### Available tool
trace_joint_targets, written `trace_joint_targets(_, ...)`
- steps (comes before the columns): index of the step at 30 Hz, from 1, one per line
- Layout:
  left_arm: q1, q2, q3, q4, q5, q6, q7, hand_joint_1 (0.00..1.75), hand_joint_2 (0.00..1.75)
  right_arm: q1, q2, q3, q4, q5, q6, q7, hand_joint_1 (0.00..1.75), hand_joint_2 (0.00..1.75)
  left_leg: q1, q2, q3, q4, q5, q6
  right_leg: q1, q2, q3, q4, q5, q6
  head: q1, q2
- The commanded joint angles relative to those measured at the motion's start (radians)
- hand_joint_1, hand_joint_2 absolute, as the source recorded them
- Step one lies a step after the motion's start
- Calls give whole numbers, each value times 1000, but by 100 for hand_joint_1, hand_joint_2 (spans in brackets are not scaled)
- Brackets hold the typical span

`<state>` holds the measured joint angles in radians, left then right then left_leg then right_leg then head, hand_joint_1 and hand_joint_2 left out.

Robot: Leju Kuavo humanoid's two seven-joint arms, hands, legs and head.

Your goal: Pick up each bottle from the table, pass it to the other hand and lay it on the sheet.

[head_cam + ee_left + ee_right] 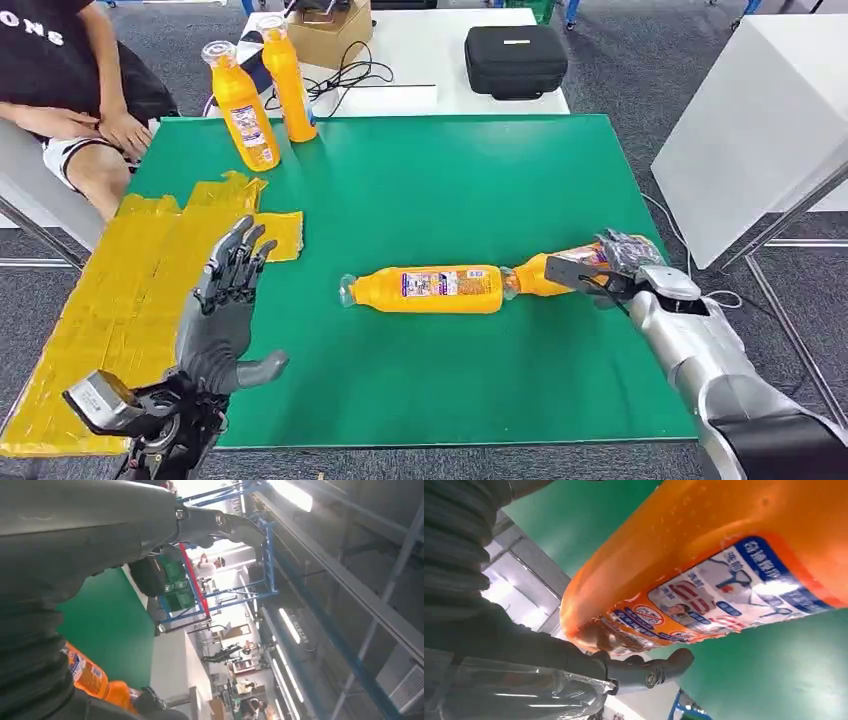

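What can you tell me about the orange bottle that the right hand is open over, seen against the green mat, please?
The bottle under the right hand is an orange bottle of clear plastic filled with orange liquid, with a white, blue and red printed label. It is on its side, seen against the green mat, its neck end toward a second lying bottle, close to or touching it. The hand's dark fingers are open over its far end, hiding the base. Whether it has left the mat cannot be told.
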<state>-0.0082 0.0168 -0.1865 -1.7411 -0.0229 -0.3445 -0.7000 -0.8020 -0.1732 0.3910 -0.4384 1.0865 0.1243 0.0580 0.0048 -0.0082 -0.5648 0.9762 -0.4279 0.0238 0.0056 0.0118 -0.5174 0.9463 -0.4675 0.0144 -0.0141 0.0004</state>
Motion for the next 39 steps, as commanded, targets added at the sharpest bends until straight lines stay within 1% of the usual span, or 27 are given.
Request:
trace_joint_targets(1, -72, -6, -31, 136, 2, 7, 2, 0, 175, -18, 10, 39, 113, -13, 77, -11, 0, 175, 0, -2, 5, -2, 0, -1, 0, -4, 6, -3, 0, 1, 0, 0)
trace_joint_targets(7, -57, -3, -29, 132, 4, 13, 2, 0, 175, -12, 13, 42, 116, -10, 85, -1, 0, 175, 0, -1, 9, -2, 0, -1, 0, -3, 10, -3, 0, 1, 0, 0)
trace_joint_targets(11, -50, -1, -32, 134, 8, 12, 2, 0, 175, 0, 3, 56, 123, -2, 117, -9, 0, 175, 0, -1, 10, -1, 0, 0, 0, -2, 11, -3, 0, 1, 0, 0)
trace_joint_targets(16, -50, -1, -32, 134, 8, 12, 2, 0, 175, 0, 3, 56, 123, -2, 117, -9, 0, 175, 0, -1, 14, -1, 0, 0, 0, -2, 14, -3, 0, 1, 0, 0)
trace_joint_targets(28, -47, -7, -31, 148, 7, 14, 2, 0, 175, 8, 3, 58, 117, -3, 115, -14, 0, 175, 1, -2, 16, -3, 1, -1, 1, -4, 17, -4, 1, 1, 0, 0)
trace_joint_targets(32, -18, -26, -24, 149, -5, 18, 2, 0, 175, 37, -3, 62, 97, -7, 108, -33, 0, 175, 1, -2, 17, -3, 0, -1, 1, -3, 18, -4, 0, 1, 0, 0)
trace_joint_targets(34, -16, -26, -19, 156, -1, 17, 2, 0, 175, 32, -3, 67, 89, -7, 118, -50, 0, 175, 1, -2, 17, -3, 0, -1, 1, -3, 18, -5, 0, 1, 0, 0)
trace_joint_targets(36, -24, -26, -3, 179, 8, 13, 2, 0, 175, -1, 0, 84, 78, -7, 147, -89, 0, 175, 0, -1, 17, -1, 0, 0, 0, -2, 17, -3, 0, 1, 0, 0)
trace_joint_targets(37, -23, -26, -1, 179, 8, 13, 2, 0, 175, -8, 1, 85, 77, -7, 155, -92, 0, 175, 0, -1, 17, -2, 1, -1, 0, -3, 17, -4, 1, 1, 0, 0)
trace_joint_targets(39, -8, -36, 7, 177, 5, 15, 2, 0, 175, -13, -5, 105, 59, -4, 162, -122, 0, 175, 0, 0, 16, -2, 0, -1, 0, -1, 16, -3, 1, 1, 0, 0)
